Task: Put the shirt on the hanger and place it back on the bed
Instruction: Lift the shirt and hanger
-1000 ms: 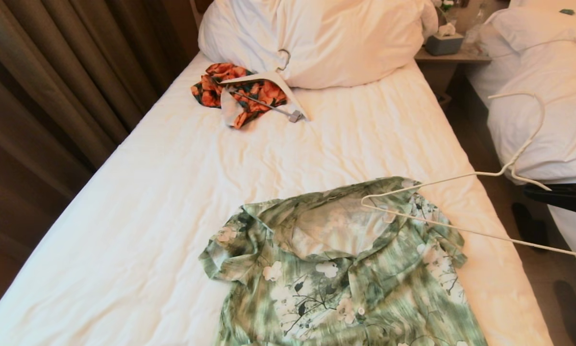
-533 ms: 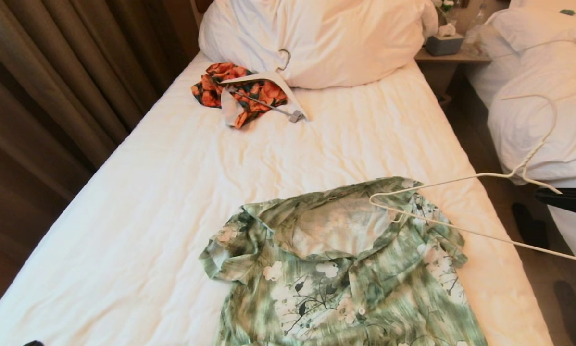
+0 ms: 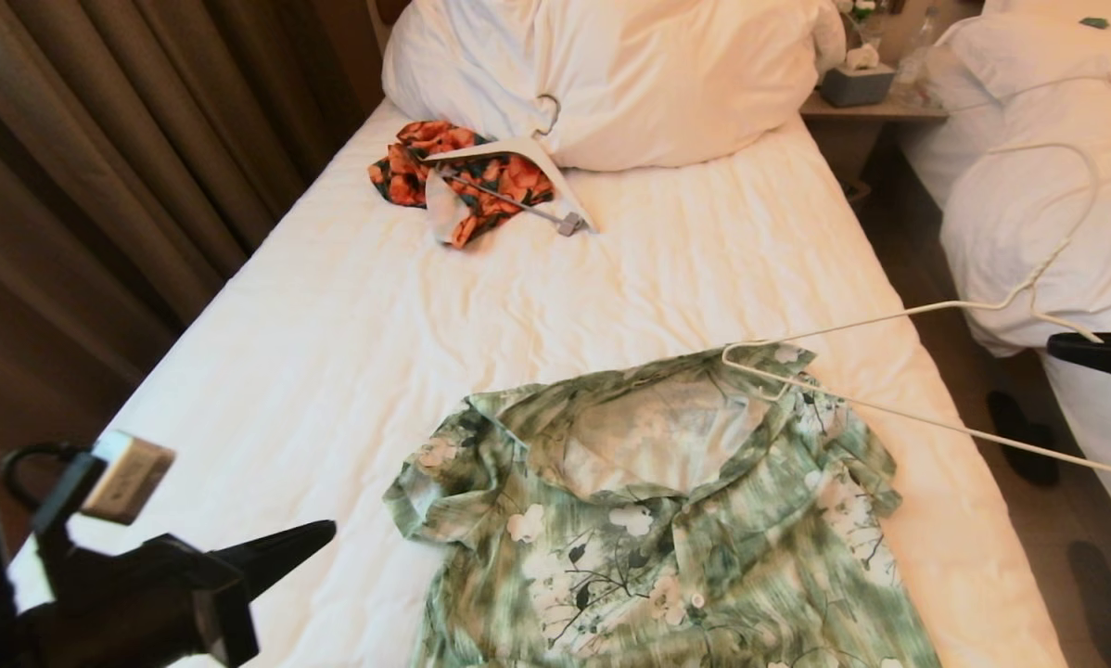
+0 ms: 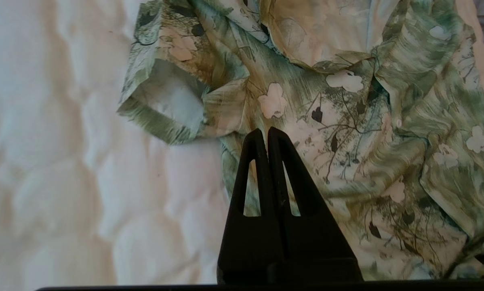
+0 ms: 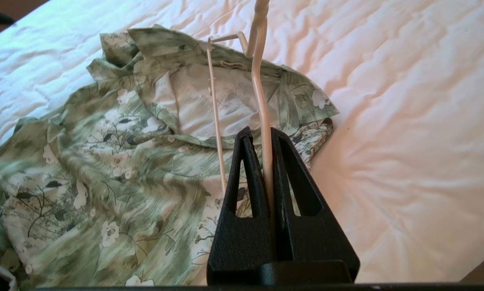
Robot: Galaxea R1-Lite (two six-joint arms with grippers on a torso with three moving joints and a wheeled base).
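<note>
Over shirt (image 3: pixel 653 520) — right gripper (image 5: pixel 266 135) clamps hanger (image 3: pixel 889 371); left gripper (image 4: pixel 267 133) closed.

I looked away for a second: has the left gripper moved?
Yes. The left gripper, absent a second ago, has come up into the head view's lower left, over the bed, pointing toward the shirt.

This looks like a twin hotel bedroom. Two beds stand side by side: the bed (image 3: pixel 611 278) with a puckered, quilted white cover and a big white pillow (image 3: pixel 611 74), and a second bed (image 3: pixel 1056 186) with a rumpled white duvet across a narrow aisle. Between their heads stands a nightstand (image 3: pixel 875 111) holding a tissue box (image 3: pixel 857 79). Heavy brown curtains (image 3: pixel 120 158) hang full-length along the first bed's other side. Clothes and a hanger lie on the cover.
</note>
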